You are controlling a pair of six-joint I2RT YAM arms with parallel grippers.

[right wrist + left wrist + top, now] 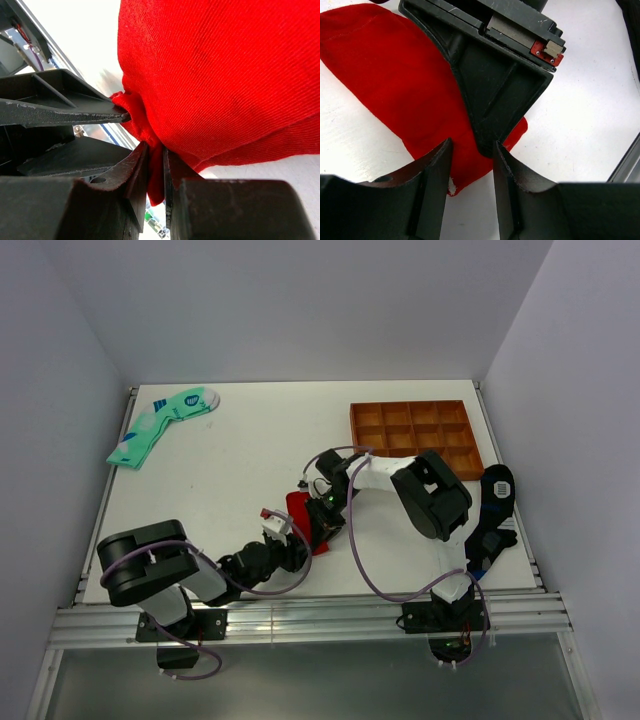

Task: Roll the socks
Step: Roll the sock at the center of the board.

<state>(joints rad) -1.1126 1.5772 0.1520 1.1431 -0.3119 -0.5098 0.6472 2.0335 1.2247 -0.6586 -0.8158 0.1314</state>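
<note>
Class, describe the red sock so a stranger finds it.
On the white table, look front-centre where the left gripper and right gripper meet. The red sock lies there; the green sock and black sock lie at the edges.

Left gripper [472,155] and right gripper [156,160] crowd each other at the socks [298,508].

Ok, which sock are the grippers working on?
The red sock, in the middle: the right gripper pinches its edge. The green sock lies far left, the black sock at the right edge, neither touched.
</note>
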